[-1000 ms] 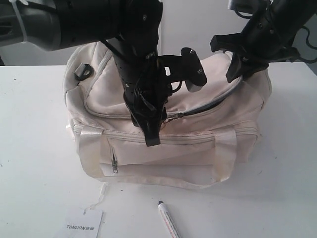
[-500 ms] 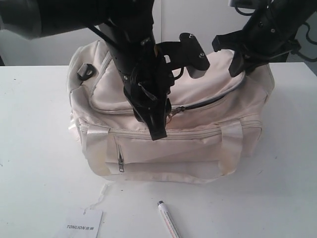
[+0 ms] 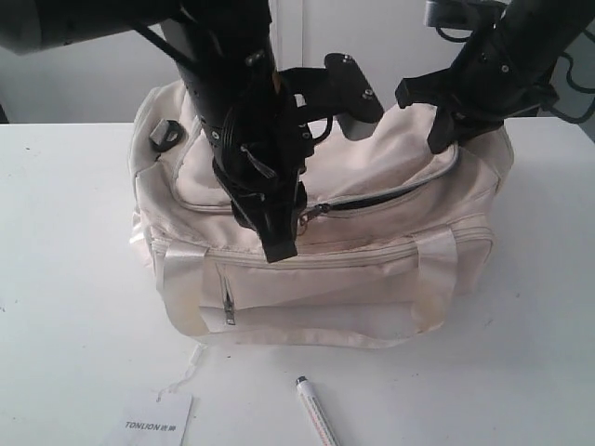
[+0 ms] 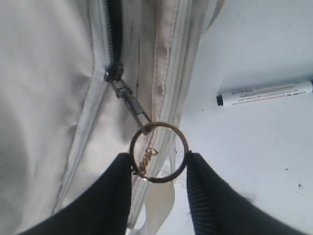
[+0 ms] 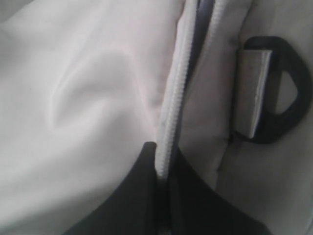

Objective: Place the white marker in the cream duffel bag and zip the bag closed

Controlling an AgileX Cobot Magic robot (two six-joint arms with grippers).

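Observation:
The cream duffel bag sits mid-table, its curved top zipper partly open with dark lining showing. My left gripper is shut on the round ring of the zipper pull, one finger touching each side; the slider trails on a link behind it. At the bag's right end my right gripper is shut on the bag's zipper edge. The white marker lies on the table in front of the bag, untouched.
A white paper tag printed TONLION lies near the table's front edge, left of the marker. A black D-ring sits on the bag beside my right gripper. The white table surrounds the bag.
My left gripper has drawn the zipper pull leftward along the bag's top, and the dark gap behind it has grown longer. The bag shifted slightly. The right gripper kept its hold.

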